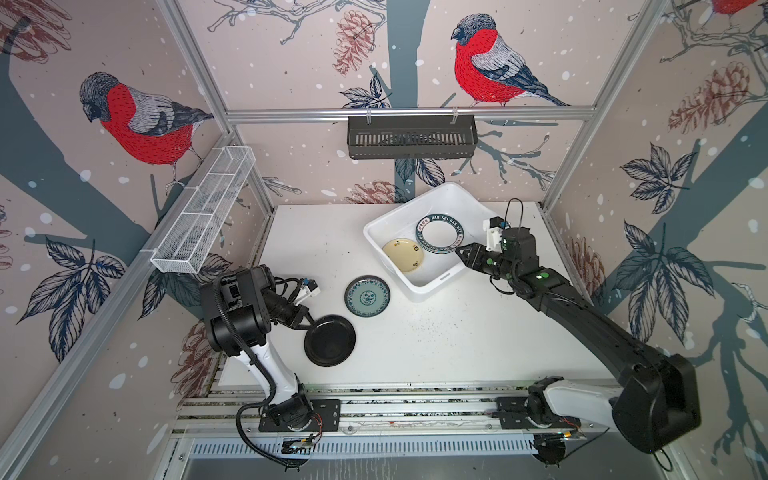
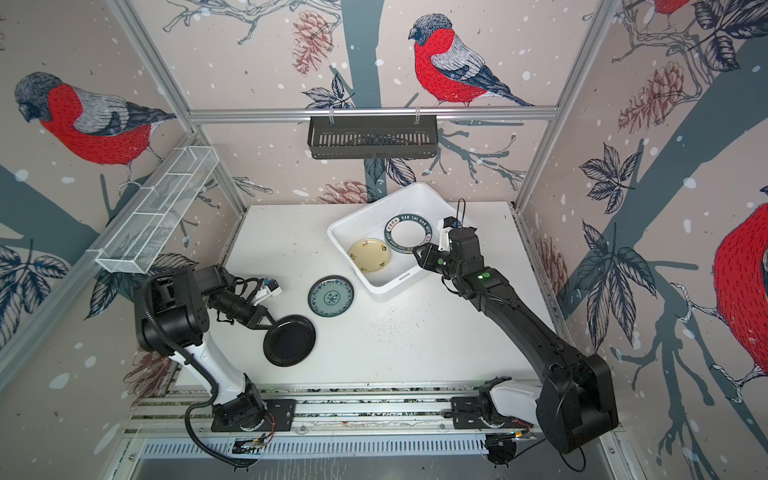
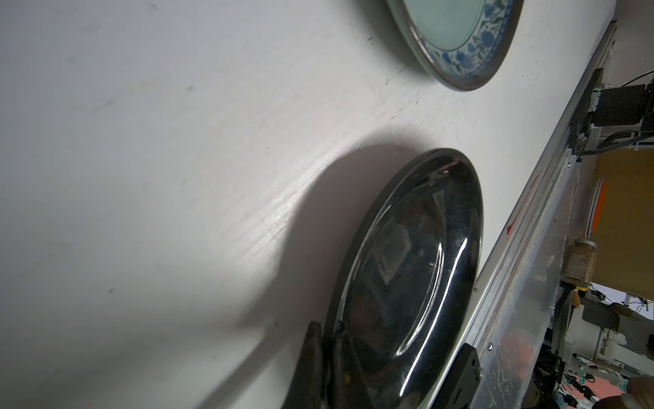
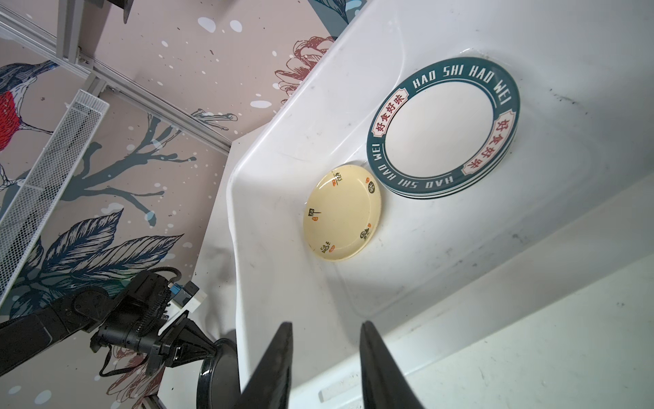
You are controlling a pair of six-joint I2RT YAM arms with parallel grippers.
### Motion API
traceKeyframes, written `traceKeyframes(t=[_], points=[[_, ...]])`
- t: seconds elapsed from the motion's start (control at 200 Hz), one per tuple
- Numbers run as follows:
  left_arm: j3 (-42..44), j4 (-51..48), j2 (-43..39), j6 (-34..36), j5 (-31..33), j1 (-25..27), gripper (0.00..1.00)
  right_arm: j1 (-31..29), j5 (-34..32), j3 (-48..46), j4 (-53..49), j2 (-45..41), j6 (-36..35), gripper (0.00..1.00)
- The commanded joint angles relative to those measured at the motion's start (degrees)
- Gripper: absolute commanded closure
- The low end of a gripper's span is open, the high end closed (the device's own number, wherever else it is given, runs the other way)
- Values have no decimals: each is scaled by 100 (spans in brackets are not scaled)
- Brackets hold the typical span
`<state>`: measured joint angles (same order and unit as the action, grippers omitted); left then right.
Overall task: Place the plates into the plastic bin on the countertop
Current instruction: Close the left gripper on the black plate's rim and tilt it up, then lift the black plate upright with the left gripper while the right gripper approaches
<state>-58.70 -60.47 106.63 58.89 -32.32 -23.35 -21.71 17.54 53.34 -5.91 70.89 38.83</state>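
My left gripper (image 1: 311,322) (image 3: 327,327) is shut on the far-left rim of the plain black plate (image 1: 330,340) (image 2: 289,340) (image 3: 417,265), low over the countertop (image 1: 457,340). The teal patterned plate (image 1: 367,296) (image 3: 460,42) lies flat just beyond it. The plastic bin (image 1: 432,286) (image 4: 566,70) stands at the back right. It holds a cream-yellow plate (image 1: 400,255) (image 4: 341,212) and a stack of lettered-rim plates (image 1: 439,233) (image 4: 442,124). My right gripper (image 1: 459,251) (image 4: 325,324) hangs open and empty over the bin's right rim.
A black slotted rack (image 1: 411,137) hangs on the back wall. A white wire mesh tray (image 1: 203,212) is fixed along the left wall. An aluminium rail (image 1: 374,409) carrying both arm bases runs along the countertop's front edge, close to the black plate.
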Motion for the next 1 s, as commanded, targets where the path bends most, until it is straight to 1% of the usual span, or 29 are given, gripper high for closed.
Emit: traceKeyframes(t=[0.0,0.175,0.49,0.725,0.836,0.991], points=[[-32,-105,-49,244,74,-49,100,-6,-6,18,183,-14,19,66],[-162,-295,-137,279,-24,-81,100,-7,-7,35,209,-9,26,66],[-746,-877,-331,357,-194,-90,100,-6,30,110,213,2,28,66],[-987,-1119,-455,395,-265,-90,100,-5,66,115,262,3,54,66],[-1081,-1228,-463,395,-419,-82,100,-8,89,137,275,12,55,66],[-1246,-1351,-431,360,-611,-32,100,9,-31,466,-127,65,-200,64]])
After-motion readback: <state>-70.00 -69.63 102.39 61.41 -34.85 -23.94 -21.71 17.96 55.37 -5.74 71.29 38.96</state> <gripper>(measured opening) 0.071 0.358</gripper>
